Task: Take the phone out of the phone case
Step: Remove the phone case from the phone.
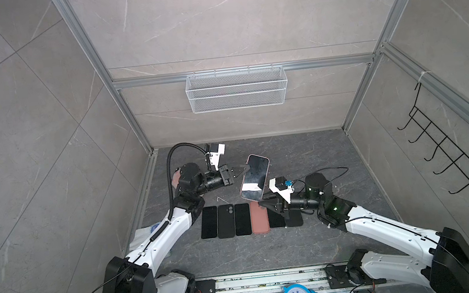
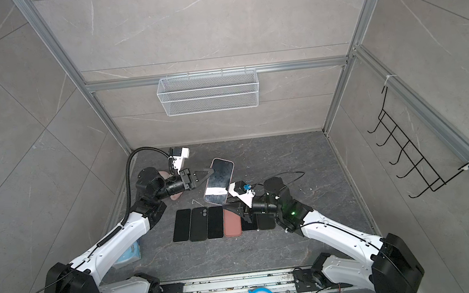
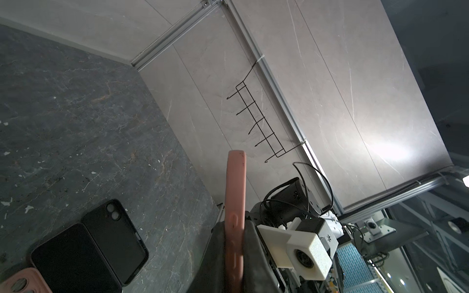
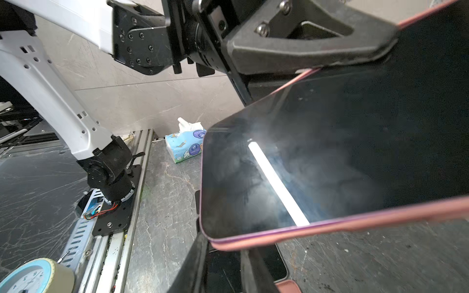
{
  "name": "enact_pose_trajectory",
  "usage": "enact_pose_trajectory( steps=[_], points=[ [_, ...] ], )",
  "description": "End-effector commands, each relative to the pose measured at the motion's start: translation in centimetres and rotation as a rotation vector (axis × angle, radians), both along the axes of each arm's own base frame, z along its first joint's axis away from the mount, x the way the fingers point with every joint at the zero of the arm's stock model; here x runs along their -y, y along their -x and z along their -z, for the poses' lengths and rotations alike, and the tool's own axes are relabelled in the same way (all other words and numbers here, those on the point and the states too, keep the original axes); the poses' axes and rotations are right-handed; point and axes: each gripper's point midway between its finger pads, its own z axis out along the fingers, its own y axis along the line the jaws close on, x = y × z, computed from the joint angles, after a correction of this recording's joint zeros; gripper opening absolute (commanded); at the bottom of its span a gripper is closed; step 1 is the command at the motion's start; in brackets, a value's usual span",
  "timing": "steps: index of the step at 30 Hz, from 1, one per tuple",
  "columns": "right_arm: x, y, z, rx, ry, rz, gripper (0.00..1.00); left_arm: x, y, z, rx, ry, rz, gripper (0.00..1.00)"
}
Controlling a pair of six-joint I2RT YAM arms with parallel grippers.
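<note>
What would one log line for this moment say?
left gripper: shut on pink-cased phone, held above table | right gripper: at phone's lower end, grip unclear | removal: not yet done

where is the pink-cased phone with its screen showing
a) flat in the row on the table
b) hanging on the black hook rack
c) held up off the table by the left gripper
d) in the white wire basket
c: the left gripper is shut on the long edge of the pink-cased phone, which tilts clear above the row of phones.
</note>
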Motion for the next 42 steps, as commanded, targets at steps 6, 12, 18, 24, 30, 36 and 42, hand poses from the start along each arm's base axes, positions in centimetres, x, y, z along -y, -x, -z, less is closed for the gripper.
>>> enact_pose_trajectory(
  steps=[6, 12, 18, 24, 30, 36, 42],
  points=[
    [0.9, -1.1, -2.9, 0.099, -0.084, 0.098, 0.35, 0.7, 1.4, -0.4, -0.042, 0.023, 0.054, 0.0],
    [1.4, -0.8, -3.4, -0.025, -0.155, 0.122, 0.45, 0.2, 1.5, -0.8, -0.009, 0.027, 0.024, 0.0],
    [1.1, -1.2, -2.5, -0.15, -0.165, 0.143, 0.45, 0.2, 1.9, -1.7, 0.022, 0.066, 0.031, 0.0],
    [0.8, -1.9, -2.3, -0.212, -0.187, 0.158, 0.45, 0.2, 2.8, -1.8, 0.045, 0.074, 0.047, 0.0],
    [0.0, -2.8, -2.2, -0.275, -0.207, 0.163, 0.43, 0.5, 3.8, -1.8, 0.063, 0.084, 0.065, 0.0],
    [0.5, -3.3, -2.9, -0.3, -0.27, 0.178, 0.42, 0.6, 4.0, -1.0, 0.052, 0.082, 0.067, 0.0],
    [0.9, -3.5, -3.3, -0.329, -0.3, 0.172, 0.39, 0.6, 3.9, -0.6, 0.048, 0.085, 0.059, 0.0]
  ],
)
